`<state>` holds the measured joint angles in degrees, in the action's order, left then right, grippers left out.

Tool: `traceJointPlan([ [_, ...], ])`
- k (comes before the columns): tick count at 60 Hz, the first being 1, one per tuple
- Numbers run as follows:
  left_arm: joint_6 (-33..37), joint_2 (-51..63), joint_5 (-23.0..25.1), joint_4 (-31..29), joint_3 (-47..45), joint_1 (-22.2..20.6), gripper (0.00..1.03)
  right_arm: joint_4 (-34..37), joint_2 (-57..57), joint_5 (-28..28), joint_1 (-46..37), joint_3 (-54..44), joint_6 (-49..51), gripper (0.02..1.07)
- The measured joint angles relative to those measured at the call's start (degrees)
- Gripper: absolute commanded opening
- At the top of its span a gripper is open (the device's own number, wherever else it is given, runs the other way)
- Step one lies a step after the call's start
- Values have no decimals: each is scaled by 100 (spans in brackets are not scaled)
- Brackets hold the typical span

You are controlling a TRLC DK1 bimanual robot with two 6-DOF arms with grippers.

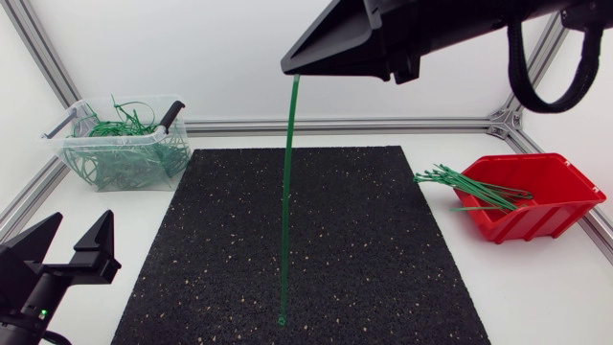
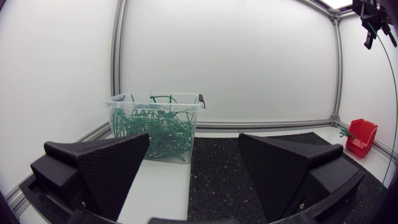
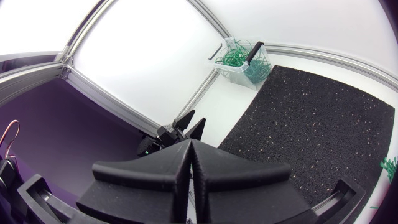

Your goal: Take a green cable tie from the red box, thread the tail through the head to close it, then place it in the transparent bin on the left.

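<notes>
Upper right, the black right hand point(image 1: 290, 67) pinches a thin green plastic cable tie point(image 1: 285, 192) hanging free for threading; the left hand point(image 1: 77, 232) stands open.

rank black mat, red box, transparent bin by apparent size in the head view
1. black mat
2. red box and transparent bin: they look about alike, too close to rank

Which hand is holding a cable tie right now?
The right hand, raised over the mat, is shut on a green cable tie that hangs straight down. The left hand is open and empty, low beside the mat.
</notes>
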<state>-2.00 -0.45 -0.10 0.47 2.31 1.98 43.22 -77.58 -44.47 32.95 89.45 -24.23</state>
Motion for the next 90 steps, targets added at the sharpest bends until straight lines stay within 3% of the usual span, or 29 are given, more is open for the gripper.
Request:
traceJointPlan([
  [9, 0, 0, 0, 0, 0, 0, 99, -35, 103, 284, 50, -55, 92, 8],
  [35, 0, 50, 0, 0, -2, -28, 99, -216, 529, 2133, 796, -481, 1204, 8],
  [44, 0, 50, 0, 0, 0, -28, 99, -422, 649, 3445, 1346, -767, 1729, 8],
  [56, 0, 50, 0, 0, 0, -26, 99, -487, 734, 4140, 1696, -909, 2111, 8],
  [67, 0, 50, 0, 0, 0, -26, 99, -584, 793, 5469, 1950, -1113, 2490, 8],
  [90, 0, 50, 0, 0, 0, -26, 99, -1834, 507, 8063, 2649, -2153, 3683, 8],
])
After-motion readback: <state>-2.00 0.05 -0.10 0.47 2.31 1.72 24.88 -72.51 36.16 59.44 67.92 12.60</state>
